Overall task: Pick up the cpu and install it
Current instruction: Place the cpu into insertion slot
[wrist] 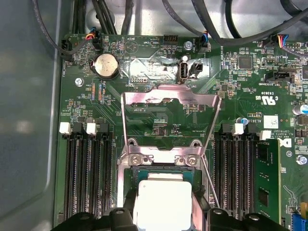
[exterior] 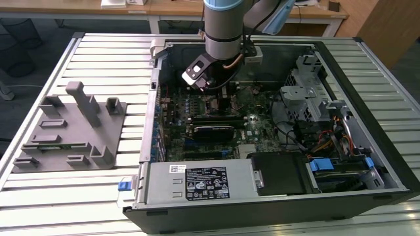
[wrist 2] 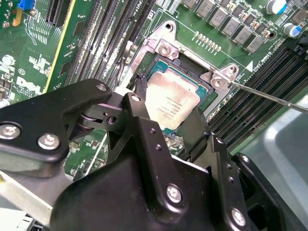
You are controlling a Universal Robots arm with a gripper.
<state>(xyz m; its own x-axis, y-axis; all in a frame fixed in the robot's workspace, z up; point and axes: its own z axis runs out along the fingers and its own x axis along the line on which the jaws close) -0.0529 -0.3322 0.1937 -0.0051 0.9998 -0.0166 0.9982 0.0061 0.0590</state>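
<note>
1. The gripper (wrist 2: 167,109) is closing on the cpu (wrist 2: 169,102), with its black fingers (wrist 2: 195,130) at two opposite edges.
2. The cpu sits at the open socket (wrist 2: 166,48), whose load frame (wrist: 168,94) is raised.
3. Beyond lies the green motherboard (wrist: 163,122), inside the computer case (exterior: 262,216).

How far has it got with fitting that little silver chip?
Nearly there, it seems. Done: the small silvery square cpu has been picked up and brought to the dark metal-framed socket on the green motherboard. In hand: the black gripper is closing on it, at or just above the socket. Left: the silvery hinged frame stands open.
</note>
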